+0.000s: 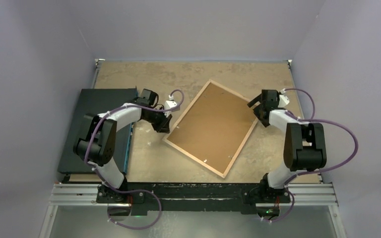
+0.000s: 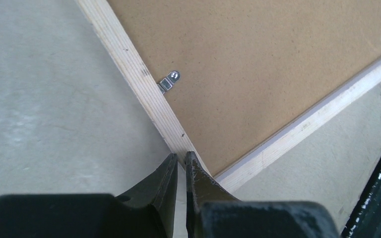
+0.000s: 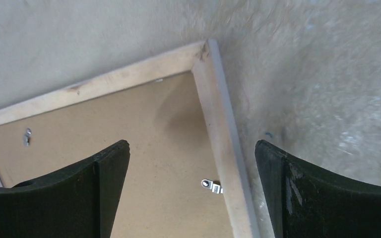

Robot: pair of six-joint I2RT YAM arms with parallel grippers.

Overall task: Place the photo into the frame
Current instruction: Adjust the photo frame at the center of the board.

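I'm seeing the frame (image 1: 211, 126) lying askew at mid-table, its brown back facing up. The left gripper (image 2: 181, 157) is resting its nearly closed, empty jaws at the frame corner nearest the table's (image 1: 144, 74) left edge. The right gripper (image 3: 192, 146) is hovering, jaws spread wide, over the corner nearest the right edge. A dark board (image 1: 94, 119) is lying along the left edge.

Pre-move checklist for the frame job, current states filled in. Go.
1. Light-wood rectangular picture frame lying flat, brown backing board up: ok.
2. Left gripper shut, tips at frame's corner: ok.
3. Right gripper open over frame's edge: ok.
4. Small metal tabs released: cannot tell.
5. Dark flat board apart from frame: ok.
6. Glossy photo located: cannot tell.
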